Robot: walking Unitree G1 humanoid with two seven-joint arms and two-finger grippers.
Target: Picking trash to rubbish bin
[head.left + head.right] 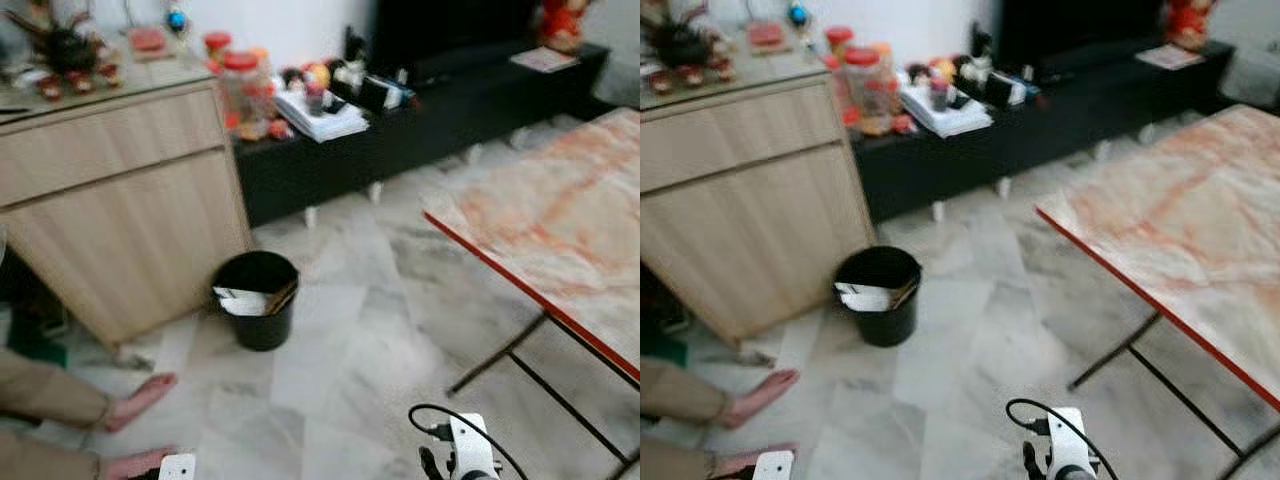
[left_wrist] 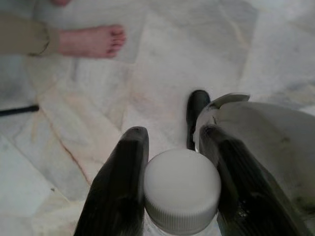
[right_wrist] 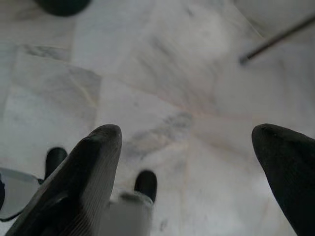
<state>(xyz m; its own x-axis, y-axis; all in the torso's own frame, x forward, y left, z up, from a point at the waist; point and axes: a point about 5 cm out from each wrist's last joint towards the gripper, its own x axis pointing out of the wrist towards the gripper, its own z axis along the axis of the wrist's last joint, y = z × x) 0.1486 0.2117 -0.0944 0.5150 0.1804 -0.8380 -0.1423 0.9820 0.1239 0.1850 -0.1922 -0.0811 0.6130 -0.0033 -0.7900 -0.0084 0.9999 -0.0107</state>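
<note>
A black rubbish bin [image 1: 257, 297] stands on the marble floor beside the wooden cabinet, with paper scraps inside it. In the left wrist view my left gripper [image 2: 172, 140] is shut on a bottle with a white screw cap [image 2: 181, 189], the cap sitting between the two black fingers. The left arm's wrist [image 1: 176, 466] shows at the bottom edge of the eye view, short of the bin. My right gripper [image 3: 187, 135] hangs open above bare floor with nothing between its fingers; its wrist [image 1: 466, 448] is at the bottom right.
A person's bare feet [image 1: 138, 400] rest on the floor left of the bin. A light wooden cabinet [image 1: 120, 205] stands behind it, and a low black TV bench [image 1: 420, 120] runs along the wall. A marble-top folding table [image 1: 560, 230] with a red edge fills the right.
</note>
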